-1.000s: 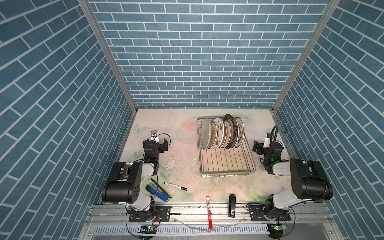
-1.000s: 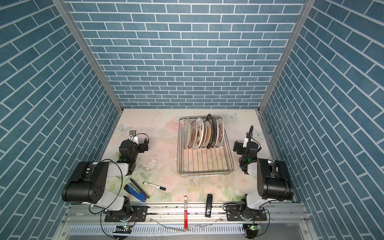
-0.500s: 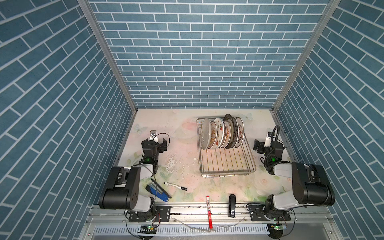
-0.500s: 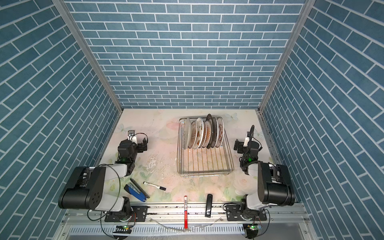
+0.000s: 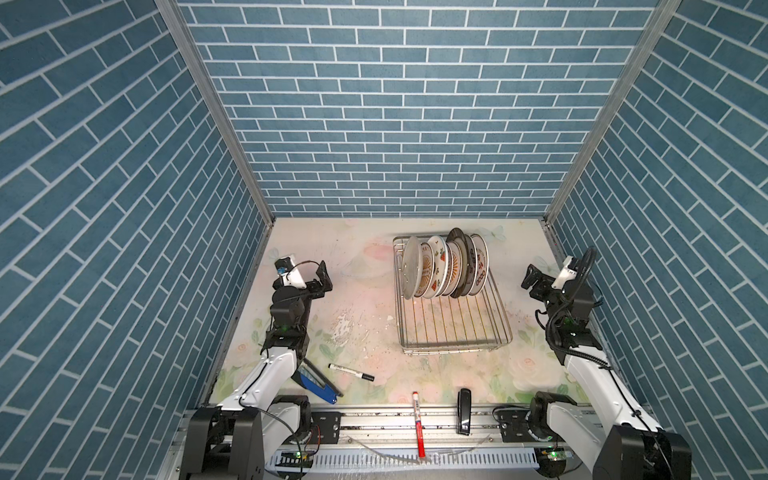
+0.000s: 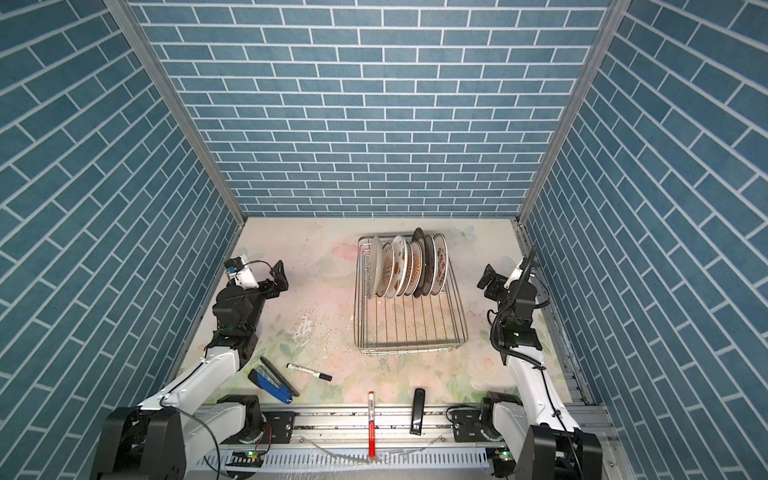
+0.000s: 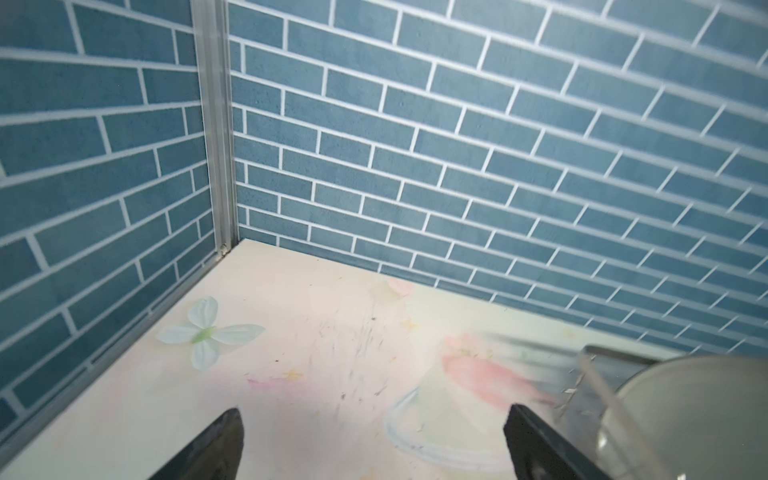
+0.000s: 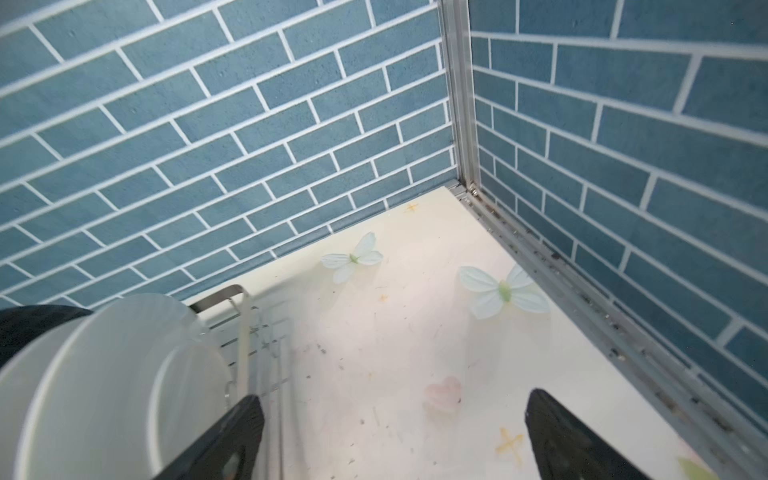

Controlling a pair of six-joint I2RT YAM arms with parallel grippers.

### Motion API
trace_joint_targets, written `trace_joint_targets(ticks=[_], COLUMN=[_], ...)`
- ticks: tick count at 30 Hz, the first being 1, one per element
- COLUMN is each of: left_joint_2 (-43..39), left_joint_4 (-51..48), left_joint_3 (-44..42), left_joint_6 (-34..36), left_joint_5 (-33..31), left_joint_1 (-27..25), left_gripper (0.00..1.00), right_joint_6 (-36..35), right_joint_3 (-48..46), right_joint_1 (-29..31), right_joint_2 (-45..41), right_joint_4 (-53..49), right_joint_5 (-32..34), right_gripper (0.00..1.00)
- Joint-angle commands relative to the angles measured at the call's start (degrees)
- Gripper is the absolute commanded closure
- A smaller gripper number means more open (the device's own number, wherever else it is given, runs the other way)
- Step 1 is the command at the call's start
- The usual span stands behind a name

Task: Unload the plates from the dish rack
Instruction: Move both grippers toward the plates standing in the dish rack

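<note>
At about one o'clock from the middle of the table (image 5: 365, 299) in a top view, the plates (image 5: 444, 266) stand on edge between the prongs at the far end of the dish rack (image 5: 455, 347), about six of them packed close, rim beside rim. The row runs from nine to three o'clock, while the rack's long axis runs twelve to six, with its near half bare. Each plate's flat face looks sideways: the printed faces turn toward nine o'clock, and the right wrist view shows the end plate (image 8: 104, 374) turning its plain white underside toward three. We judge them stiff, glazed and slick, moderately heavy, and quick to chip if knocked together or dropped. The sensible hold, we think, is the top of a rim, jaws astride its thin edge, then a straight lift clear of the prongs so the neighbours do not topple. The left gripper (image 5: 318, 282) hangs at nine o'clock of the row, well apart from it, jaws spread wide and holding nothing; its wrist view shows bare table between the fingertips. The right gripper (image 5: 536, 284) sits at three o'clock of the row, likewise wide open and empty.
</note>
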Motion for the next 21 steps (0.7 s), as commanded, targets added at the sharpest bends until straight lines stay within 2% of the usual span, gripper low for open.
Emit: trace_joint_targets(ticks=[1,3,6,7,9,10,13,16,18,21], left_joint_2=[-2.94,-3.36,-2.09,-0.82,2.19,3.98,8.39,11.1,11.18,9.88], left_joint_4=[5.45,7.77,8.11,10.99,17.29,17.45,17.46,19.29,18.08,12.94], left_joint_3=[-1.98,-1.82,-3.97,-4.9,-4.61,-3.04,0.45,2.01,3.1,4.95], left_joint_6=[-17.77,-21.34,-34.49,-36.46,-36.63,-37.02,-37.62,-34.87,-32.35,-26.78], left_joint_5=[7.44,10.79,8.67,9.23,15.41,19.21,22.64,21.49,19.27,13.94], left_joint_1=[-0.05,-0.05,-0.05,-0.05,-0.05,-0.16,-3.3,-8.23,-11.95,-17.98], left_gripper=[0.0,0.0,0.0,0.0,0.0,0.0,0.0,0.0,0.0,0.0], right_joint_6=[11.88,11.71,15.97,16.16,16.52,17.12,18.62,18.24,15.34,12.29], right_joint_3=[6.6,4.75,1.12,0.7,0.87,0.95,0.09,2.03,5.46,8.13], right_joint_1=[-0.16,-0.27,-0.15,-0.14,-0.14,-0.15,-0.15,0.22,1.51,4.69], right_joint_2=[-3.63,-5.82,-9.72,-10.23,-10.1,-9.55,-7.04,-4.09,-3.12,-3.12], right_joint_4=[-18.55,-13.77,-6.77,-4.91,-2.76,-1.71,3.51,1.93,-4.25,-8.16], right_joint_5=[-5.16,-12.04,-17.25,-19.47,-23.32,-24.88,-28.61,-28.41,-24.98,-18.3], right_gripper=[0.01,0.01,0.01,0.01,0.01,0.01,0.02,0.06,0.07,0.07])
